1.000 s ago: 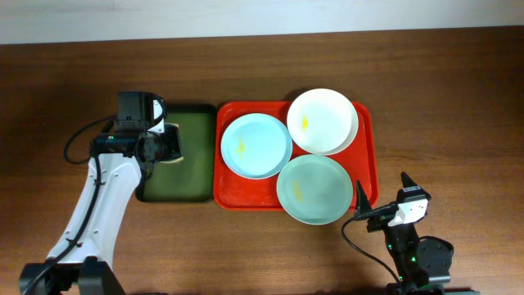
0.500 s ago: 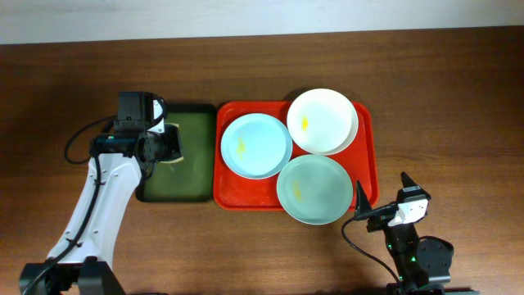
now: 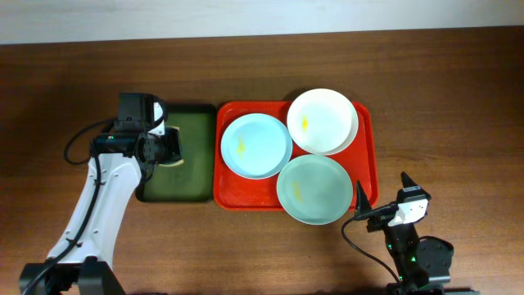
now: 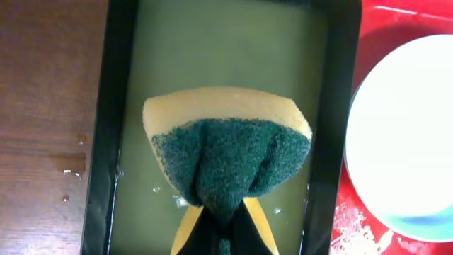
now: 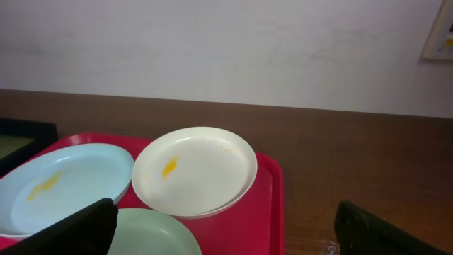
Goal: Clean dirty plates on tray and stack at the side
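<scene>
Three plates lie on the red tray (image 3: pixel 367 168): a light blue plate (image 3: pixel 255 145), a white plate (image 3: pixel 322 120) and a mint green plate (image 3: pixel 314 188), each with a small yellow smear. My left gripper (image 3: pixel 170 147) is over the dark green tray (image 3: pixel 182 187) and is shut on a yellow and green sponge (image 4: pixel 228 145), which is folded between the fingers. My right gripper (image 3: pixel 385 215) is open and empty, near the table's front edge to the right of the red tray. In the right wrist view the white plate (image 5: pixel 195 170) overlaps the blue plate (image 5: pixel 64 185) and the green plate (image 5: pixel 152 232).
The dark green tray (image 4: pixel 322 106) has a black rim and holds a thin wet film. Water drops lie on the wood (image 4: pixel 67 164) to its left. Bare brown table lies right of the red tray (image 3: pixel 442 139).
My left gripper has shifted slightly over the green tray with the sponge. The right arm and the plates have not moved.
</scene>
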